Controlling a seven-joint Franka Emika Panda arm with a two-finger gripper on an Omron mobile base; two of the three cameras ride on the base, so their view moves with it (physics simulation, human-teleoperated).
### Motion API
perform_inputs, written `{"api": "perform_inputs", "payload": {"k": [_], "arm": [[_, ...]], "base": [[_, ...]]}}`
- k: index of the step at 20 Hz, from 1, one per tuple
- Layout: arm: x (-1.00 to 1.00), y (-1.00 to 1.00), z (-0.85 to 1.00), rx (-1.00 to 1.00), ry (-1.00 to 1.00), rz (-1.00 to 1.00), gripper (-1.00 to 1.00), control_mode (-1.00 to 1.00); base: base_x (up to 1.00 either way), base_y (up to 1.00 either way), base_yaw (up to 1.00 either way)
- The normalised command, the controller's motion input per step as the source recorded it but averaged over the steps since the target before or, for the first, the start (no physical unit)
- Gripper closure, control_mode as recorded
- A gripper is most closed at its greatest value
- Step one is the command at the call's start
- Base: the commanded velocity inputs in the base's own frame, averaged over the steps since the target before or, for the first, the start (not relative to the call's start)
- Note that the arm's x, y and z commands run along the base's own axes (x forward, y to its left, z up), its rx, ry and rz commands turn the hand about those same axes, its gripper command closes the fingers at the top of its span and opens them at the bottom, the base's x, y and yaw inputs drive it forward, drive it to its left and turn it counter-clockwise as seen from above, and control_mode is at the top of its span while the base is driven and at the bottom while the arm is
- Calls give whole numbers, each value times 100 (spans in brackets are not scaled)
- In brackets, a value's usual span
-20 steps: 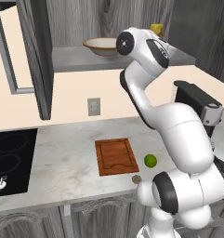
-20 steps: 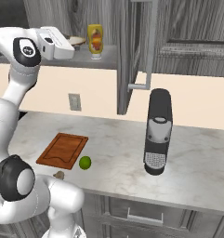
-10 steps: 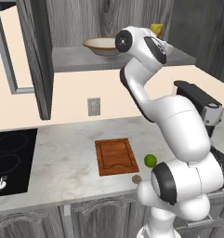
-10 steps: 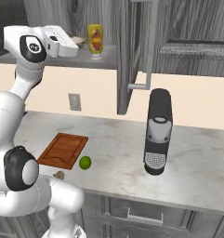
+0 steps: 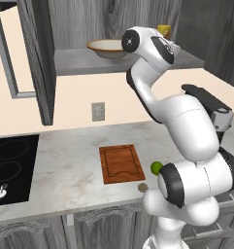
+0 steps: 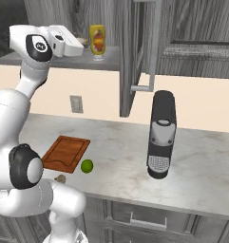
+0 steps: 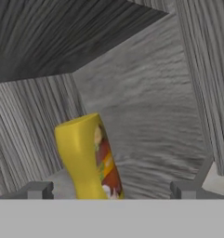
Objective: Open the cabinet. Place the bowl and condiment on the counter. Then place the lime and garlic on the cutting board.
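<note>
Condiment bottle [image 7: 88,158] stands upright on the cabinet shelf [image 5: 79,61], yellow with a printed label, seen close ahead between the two dark tips of the pincer [image 7: 111,190]. The tips stand wide apart, one to each side of the bottle, touching nothing; nothing is held. From the right base view the bottle [image 6: 97,42] sits near the shelf's front edge, just beside the robot's hand.

Handling, as a judgement: probably light and rigid, with a smooth rounded wall that could slip or twist in a loose grip. Best taken across the middle of the body, below the top and above the base, pads square to the sides (it is tall for its width, so a nudge high up may tip it).

Bowl [image 5: 108,47], cream with a brown rim, rests on the same shelf to the bottle's left in the left base view, partly behind the arm. Wide and shallow; likely needs a rim pinch. Cabinet door [image 5: 38,58] hangs open.

Below on the bench [image 5: 65,170]: cutting board [image 5: 121,163] lies bare; lime [image 6: 87,165] sits just off its corner, and garlic [image 6: 61,178] lies near the front edge. A coffee machine [image 6: 161,135] stands well apart to the right.
</note>
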Motion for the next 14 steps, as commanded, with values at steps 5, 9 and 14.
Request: {"api": "perform_inputs", "payload": {"k": [5,9,14], "arm": [[5,0,0,0,0,2,-100,-100],[6,0,-2,0,0,3,-100,-100],[6,-1,-1,0,0,2,-100,-100]], "base": [[0,0,0],[0,0,0],[0,0,0]]}}
